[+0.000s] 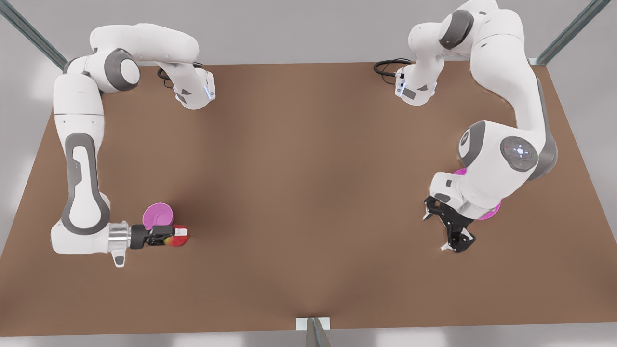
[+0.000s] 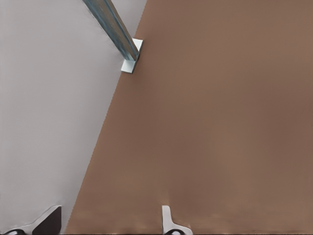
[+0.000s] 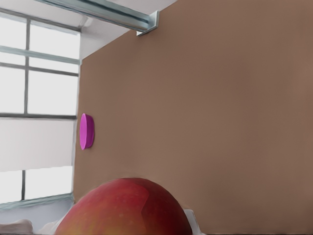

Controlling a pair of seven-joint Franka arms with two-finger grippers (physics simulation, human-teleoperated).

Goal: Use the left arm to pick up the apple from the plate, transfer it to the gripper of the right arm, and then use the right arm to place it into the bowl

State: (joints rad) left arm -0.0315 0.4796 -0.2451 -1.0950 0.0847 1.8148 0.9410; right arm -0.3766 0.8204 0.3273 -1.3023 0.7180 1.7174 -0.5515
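The front view looks steeply down over the whole table [image 1: 308, 193]; both wrist views skim its brown top closely.

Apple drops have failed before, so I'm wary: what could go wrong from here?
1. The right gripper holds the small red apple with a yellow-green patch beside the small deep pink bowl, not over it. Released here, it would likely land on the brown table and roll.
2. The bowl is narrow, so moving the apple across could knock its rim.

The left gripper waits open beside the wide magenta plate.
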